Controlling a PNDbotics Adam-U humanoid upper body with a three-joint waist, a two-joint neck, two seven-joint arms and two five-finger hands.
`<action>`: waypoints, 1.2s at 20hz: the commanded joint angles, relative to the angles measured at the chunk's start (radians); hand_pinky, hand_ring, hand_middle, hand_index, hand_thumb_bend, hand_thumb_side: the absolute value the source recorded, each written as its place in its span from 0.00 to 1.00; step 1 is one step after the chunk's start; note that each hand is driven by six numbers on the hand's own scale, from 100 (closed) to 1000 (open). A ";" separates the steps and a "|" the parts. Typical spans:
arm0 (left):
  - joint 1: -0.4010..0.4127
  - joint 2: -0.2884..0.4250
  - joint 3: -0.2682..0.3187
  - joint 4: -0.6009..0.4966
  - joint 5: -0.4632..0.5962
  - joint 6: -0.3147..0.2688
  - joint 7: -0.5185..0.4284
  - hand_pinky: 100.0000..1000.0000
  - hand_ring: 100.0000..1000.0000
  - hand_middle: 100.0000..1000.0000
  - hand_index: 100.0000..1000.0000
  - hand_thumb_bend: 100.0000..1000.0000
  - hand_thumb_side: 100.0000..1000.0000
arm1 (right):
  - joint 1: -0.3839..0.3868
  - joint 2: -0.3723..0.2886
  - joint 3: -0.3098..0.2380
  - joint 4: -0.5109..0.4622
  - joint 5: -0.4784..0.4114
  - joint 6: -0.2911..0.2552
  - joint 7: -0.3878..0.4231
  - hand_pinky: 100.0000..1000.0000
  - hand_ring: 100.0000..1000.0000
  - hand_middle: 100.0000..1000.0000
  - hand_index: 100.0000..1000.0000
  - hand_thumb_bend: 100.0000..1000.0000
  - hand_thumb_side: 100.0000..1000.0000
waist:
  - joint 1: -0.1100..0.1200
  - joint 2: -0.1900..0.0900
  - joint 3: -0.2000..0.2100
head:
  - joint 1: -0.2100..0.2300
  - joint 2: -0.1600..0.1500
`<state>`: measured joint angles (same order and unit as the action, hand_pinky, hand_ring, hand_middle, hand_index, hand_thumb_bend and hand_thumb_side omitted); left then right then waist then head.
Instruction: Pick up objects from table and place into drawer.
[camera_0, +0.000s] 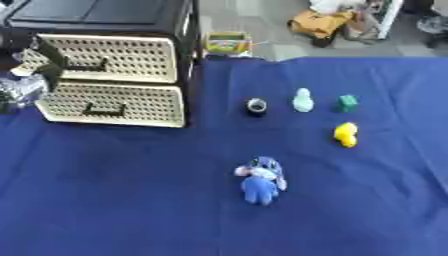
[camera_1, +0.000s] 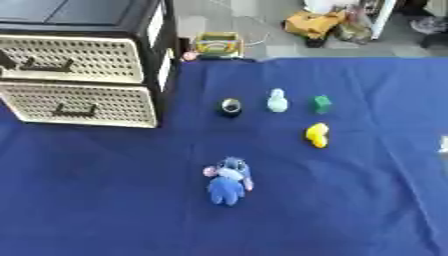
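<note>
Reaching toward closed drawers (camera_0: 112, 59): left hand (camera_0: 22, 82) is seen at the frame's left edge; whether it is open cannot be told.
Should the handle (camera_0: 85, 66) be missed, the drawers stay shut and the plush toy (camera_0: 261, 180) at lower centre cannot be stowed.

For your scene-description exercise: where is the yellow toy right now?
The yellow toy lies on the blue cloth right of centre, just below the green block.

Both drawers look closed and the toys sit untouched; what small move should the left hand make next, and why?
Probably reach the left hand to the upper drawer handle and pull. Both drawers appear shut, the hand is beside them, and the blue plush and other toys lie on the cloth.
</note>
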<state>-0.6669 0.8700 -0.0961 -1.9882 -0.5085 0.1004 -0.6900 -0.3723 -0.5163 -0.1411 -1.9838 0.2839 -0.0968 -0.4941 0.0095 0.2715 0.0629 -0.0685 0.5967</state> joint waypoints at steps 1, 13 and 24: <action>-0.020 0.019 0.006 -0.012 -0.002 -0.004 -0.001 0.04 0.00 0.00 0.79 0.00 1.00 | -0.011 -0.021 -0.007 -0.016 0.005 0.002 -0.002 0.52 0.55 0.51 0.75 0.20 0.95 | -0.001 -0.022 0.002 | -0.001 -0.007; -0.120 0.058 -0.047 -0.012 -0.104 -0.093 -0.173 0.00 0.00 0.00 0.89 0.23 1.00 | -0.006 -0.031 -0.005 -0.016 0.006 0.001 -0.001 0.52 0.55 0.51 0.75 0.20 0.96 | 0.007 -0.026 0.003 | -0.007 -0.005; -0.178 0.105 -0.173 0.149 -0.034 -0.099 -0.217 0.00 0.00 0.00 0.88 0.83 1.00 | -0.001 -0.044 -0.004 -0.016 0.007 0.000 -0.003 0.52 0.55 0.51 0.75 0.19 0.95 | 0.022 -0.034 0.002 | -0.003 0.034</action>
<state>-0.8262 0.9406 -0.2663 -1.8622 -0.5553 0.0090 -0.9062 -0.3679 -0.5256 -0.1409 -1.9838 0.2840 -0.0969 -0.4942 0.0310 0.2579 0.0661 -0.0760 0.6195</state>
